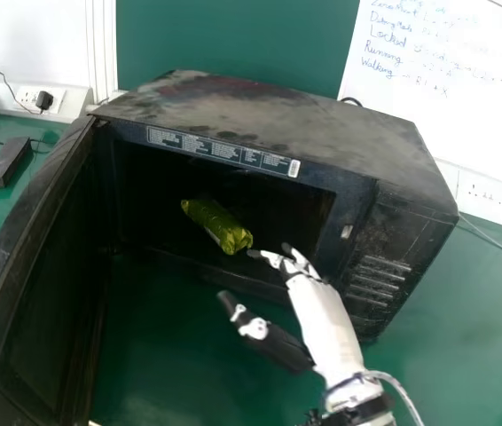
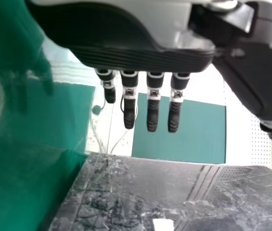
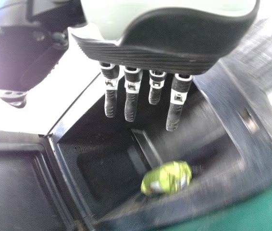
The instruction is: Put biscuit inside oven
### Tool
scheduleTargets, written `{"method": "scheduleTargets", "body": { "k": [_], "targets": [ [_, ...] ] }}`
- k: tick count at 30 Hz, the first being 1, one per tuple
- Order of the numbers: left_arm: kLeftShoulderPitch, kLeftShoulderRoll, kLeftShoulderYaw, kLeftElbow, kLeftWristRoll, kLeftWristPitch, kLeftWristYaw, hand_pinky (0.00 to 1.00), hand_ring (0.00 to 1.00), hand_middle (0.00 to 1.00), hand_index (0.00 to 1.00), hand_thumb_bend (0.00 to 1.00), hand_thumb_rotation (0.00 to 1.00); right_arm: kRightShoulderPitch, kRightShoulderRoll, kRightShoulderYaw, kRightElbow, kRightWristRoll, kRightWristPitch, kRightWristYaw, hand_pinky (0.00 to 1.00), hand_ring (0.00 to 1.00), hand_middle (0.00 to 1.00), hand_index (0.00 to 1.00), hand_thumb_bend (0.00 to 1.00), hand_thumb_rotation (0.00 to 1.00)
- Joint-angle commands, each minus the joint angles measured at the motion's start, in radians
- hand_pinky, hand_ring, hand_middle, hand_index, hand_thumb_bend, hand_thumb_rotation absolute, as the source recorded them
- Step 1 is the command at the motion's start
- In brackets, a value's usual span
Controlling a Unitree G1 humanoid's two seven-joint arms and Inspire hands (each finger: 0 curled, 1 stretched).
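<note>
The biscuit in its yellow-green wrapper lies inside the black oven, near its front opening. My right hand is at the oven's mouth, its fingertips just right of the packet and apart from it, with fingers extended and the thumb held away. In the right wrist view the straight fingers of the right hand point into the cavity, and the wrapped biscuit lies beyond them, untouched. The left wrist view has my left hand with straight fingers and nothing held.
The oven door stands wide open on the left, toward the table's front. A black adapter lies on the green table at the far left. Behind the oven stand a green panel and a whiteboard.
</note>
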Motion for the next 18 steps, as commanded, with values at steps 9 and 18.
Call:
{"method": "scheduleTargets", "body": {
  "k": [9,18],
  "targets": [
    [0.034,-0.012,-0.006,0.035,0.009,0.027,0.0,0.78,0.83,0.85,0.82,0.78,0.57,0.071,-0.003,-0.157,-0.128,0.19,0.13,0.147,0.71,0.81,0.86,0.88,0.89,0.71],
    [0.028,-0.007,-0.004,0.052,0.009,0.013,-0.016,0.78,0.83,0.84,0.82,0.76,0.58,0.066,-0.033,-0.438,-0.182,0.638,0.279,0.297,0.73,0.81,0.86,0.88,0.82,0.56]
  ]
}}
